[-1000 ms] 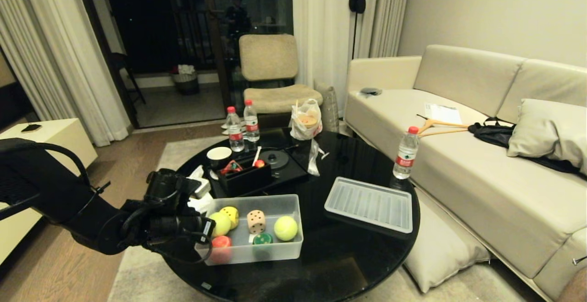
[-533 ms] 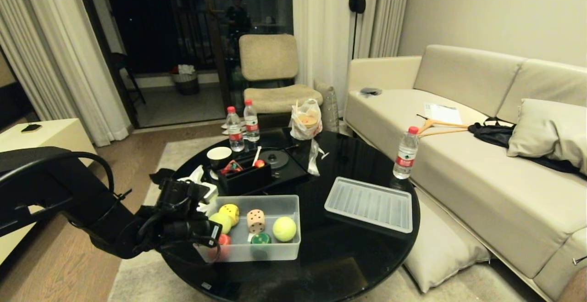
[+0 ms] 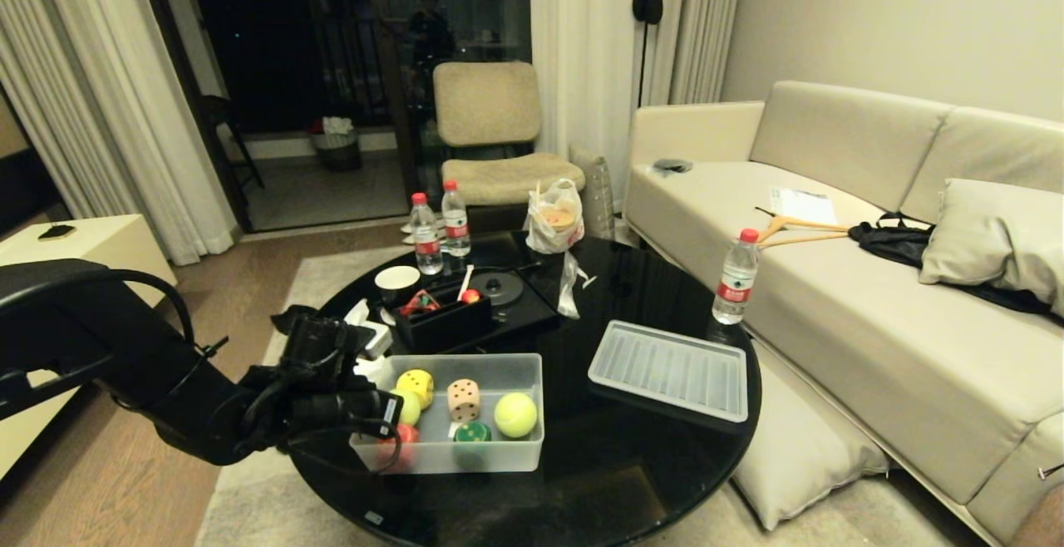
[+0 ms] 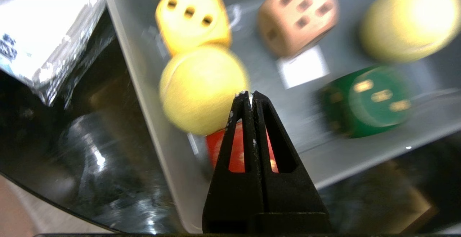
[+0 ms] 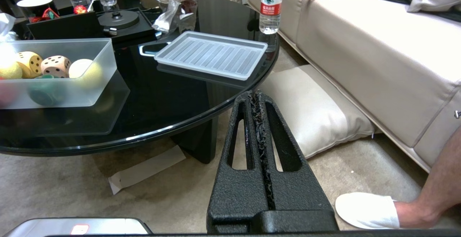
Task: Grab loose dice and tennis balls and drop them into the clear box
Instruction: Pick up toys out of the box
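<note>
The clear box (image 3: 449, 452) stands on the black round table, near its front left. In it lie a tan dice (image 3: 464, 400), two tennis balls (image 3: 515, 414) (image 3: 409, 408), and yellow (image 3: 415, 386), green (image 3: 475, 432) and red (image 3: 401, 434) pieces. My left gripper (image 3: 387, 414) is shut and empty at the box's left end. In the left wrist view its tips (image 4: 249, 93) hang over the red piece (image 4: 234, 147), beside one tennis ball (image 4: 203, 89). The dice (image 4: 298, 21) lies farther in. My right gripper (image 5: 256, 93) is shut and empty, low beside the table over the carpet.
The ribbed lid (image 3: 669, 371) lies right of the box. A black organiser (image 3: 445, 322), a cup (image 3: 396, 279), water bottles (image 3: 427, 235) (image 3: 736, 277) and a plastic bag (image 3: 554, 219) crowd the far table. A sofa (image 3: 831, 298) and floor cushion (image 5: 317, 111) sit right; a person's slippered foot (image 5: 367, 210) is near.
My left arm has shifted a little, its elbow swinging in from the left. Its shut gripper has crept slightly right, farther over the box's left end. The things in the box keep their places.
</note>
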Tool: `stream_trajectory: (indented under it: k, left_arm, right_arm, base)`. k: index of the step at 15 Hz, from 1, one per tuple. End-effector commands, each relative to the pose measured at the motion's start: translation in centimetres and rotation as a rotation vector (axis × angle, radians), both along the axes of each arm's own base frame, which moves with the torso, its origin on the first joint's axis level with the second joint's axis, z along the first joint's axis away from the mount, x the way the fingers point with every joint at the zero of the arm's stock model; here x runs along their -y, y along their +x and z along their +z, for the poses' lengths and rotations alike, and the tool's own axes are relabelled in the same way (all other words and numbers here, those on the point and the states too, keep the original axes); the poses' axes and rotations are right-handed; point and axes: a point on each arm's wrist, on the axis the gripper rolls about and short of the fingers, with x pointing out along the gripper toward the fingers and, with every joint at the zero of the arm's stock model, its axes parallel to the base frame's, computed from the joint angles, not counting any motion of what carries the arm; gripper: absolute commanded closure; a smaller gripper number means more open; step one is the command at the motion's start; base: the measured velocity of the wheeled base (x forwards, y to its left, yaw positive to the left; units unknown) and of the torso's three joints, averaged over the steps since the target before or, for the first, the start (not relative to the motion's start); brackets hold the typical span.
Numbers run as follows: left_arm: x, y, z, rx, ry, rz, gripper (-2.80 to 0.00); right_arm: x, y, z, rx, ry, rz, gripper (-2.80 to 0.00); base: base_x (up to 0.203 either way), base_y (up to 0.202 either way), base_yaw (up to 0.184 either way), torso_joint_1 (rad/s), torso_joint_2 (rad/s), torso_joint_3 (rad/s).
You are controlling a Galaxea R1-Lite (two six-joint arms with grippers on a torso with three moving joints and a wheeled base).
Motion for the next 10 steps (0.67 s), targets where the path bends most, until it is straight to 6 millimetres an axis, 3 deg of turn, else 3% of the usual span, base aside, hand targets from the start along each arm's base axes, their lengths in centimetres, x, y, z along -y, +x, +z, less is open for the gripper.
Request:
stream_trajectory:
  k: [1,4,6,10]
  left_arm:
    - [0.5,-1.0,3.6,0.083,-0.053,-0.011,0.0]
    - [0.5,-2.3,7.1,0.145,-0.087,-0.021,0.0]
    - [-0.6,-3.4,10.0,0.191,-0.109,-0.01,0.0]
    - [-5.5,-5.6,15.3,0.293,-0.15,0.074,0.0]
  right_arm:
    - [0.0,0.0,0.0,-0.002,0.0,0.0,0.0]
    - [0.0,0.0,0.0,-0.002,0.0,0.0,0.0]
    - [0.0,0.0,0.0,-0.002,0.0,0.001,0.0]
    - [0.0,0.0,0.0,-0.002,0.0,0.001,0.0]
  base:
    - [0.0,0.0,0.0,0.0,0.0,0.0]
    - [0.0,0.0,0.0,0.0,0.0,0.0]
    - [0.0,0.0,0.0,0.0,0.0,0.0]
    - [0.0,0.0,0.0,0.0,0.0,0.0]
